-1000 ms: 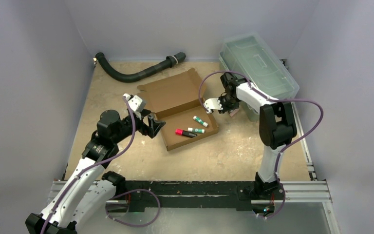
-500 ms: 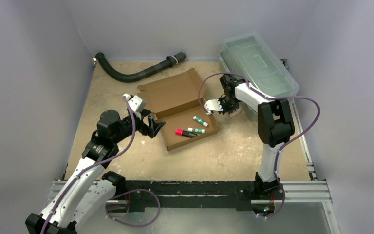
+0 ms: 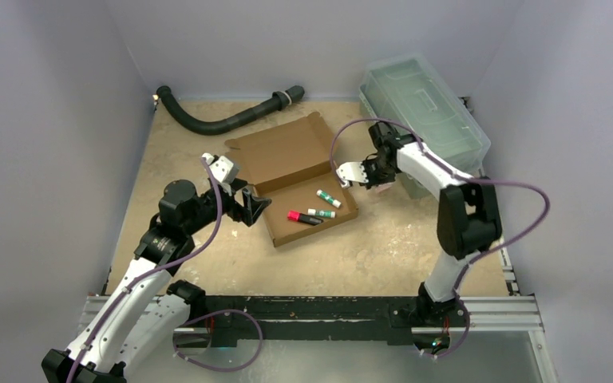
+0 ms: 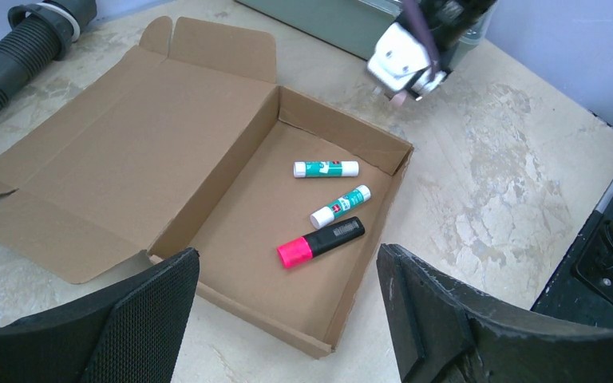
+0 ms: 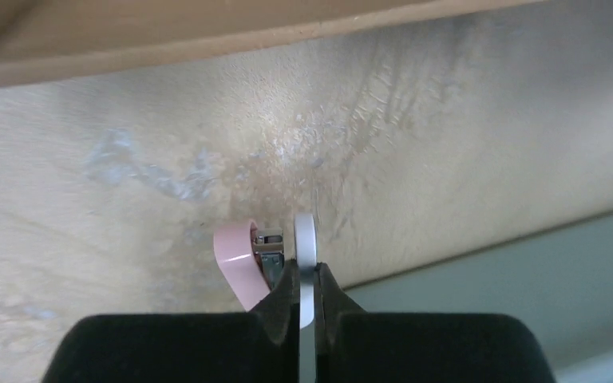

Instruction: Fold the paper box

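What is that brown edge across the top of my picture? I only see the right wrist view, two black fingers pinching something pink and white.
Observer: A wall of the paper box, which lies open on the table, lid flat; the right gripper, shut on the small pink and white thing, hangs just past that end.
Operator: Is anything inside it?
Observer: Yes: one green and white stick, a second stick, and a pink and black marker.
Operator: Where is the other arm?
Observer: The left gripper faces the box from the opposite side, jaws wide open.
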